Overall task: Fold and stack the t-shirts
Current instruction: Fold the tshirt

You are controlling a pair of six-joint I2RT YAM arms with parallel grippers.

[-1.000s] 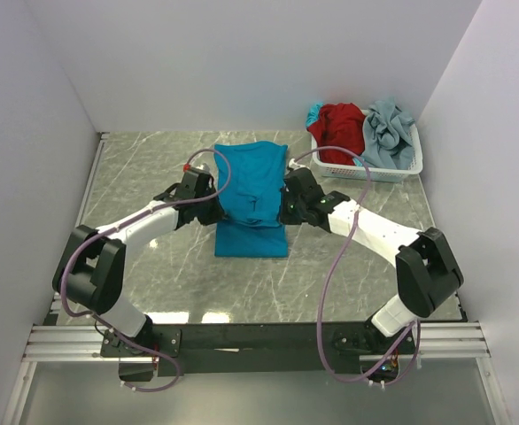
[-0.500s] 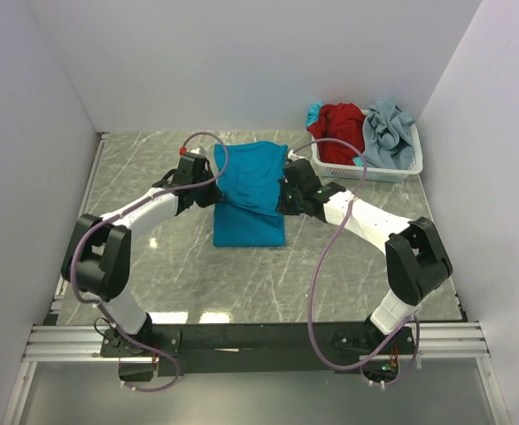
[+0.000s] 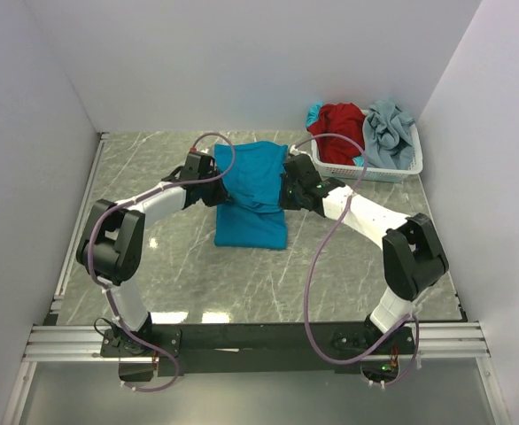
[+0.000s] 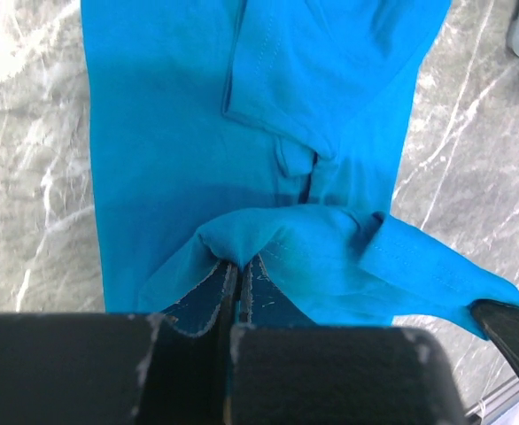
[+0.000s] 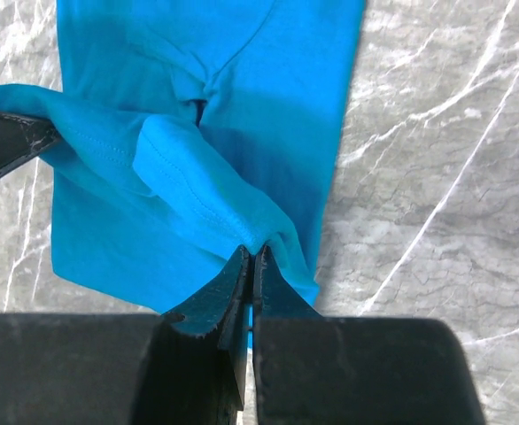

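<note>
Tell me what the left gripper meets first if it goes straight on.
The left gripper is shut on the teal-blue t-shirt; pushing on, it likely meets that shirt's flat layer first.

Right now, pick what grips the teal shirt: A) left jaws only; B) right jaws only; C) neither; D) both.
D: in their own wrist views, the left jaws and the right jaws are each shut on a pinched fold of the teal shirt.

Matt teal cloth t-shirt [image 3: 252, 199] on glossy veined marble table [image 3: 348, 266]
</note>
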